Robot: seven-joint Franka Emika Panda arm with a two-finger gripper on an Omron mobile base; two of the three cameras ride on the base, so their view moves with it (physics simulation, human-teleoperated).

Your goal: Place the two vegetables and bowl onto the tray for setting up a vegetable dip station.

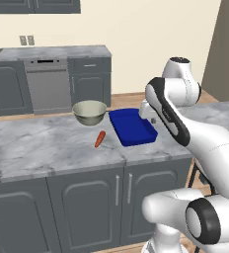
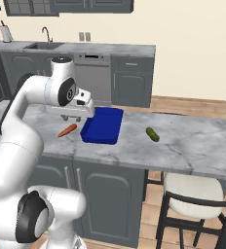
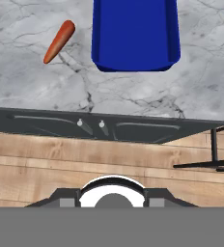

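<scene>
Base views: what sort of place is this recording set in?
A rendered home kitchen, by the look of it: a marble-topped island counter on grey cabinets, a dishwasher along the back wall, and a sink with faucet on the far counter.

We see even, soft, bright rendered light with no clear source. The carrot (image 3: 59,41) casts only a faint shadow on the marble counter (image 1: 42,146). Nothing glares, edges stay straight, and the low-resolution frames look slightly soft throughout.
</scene>
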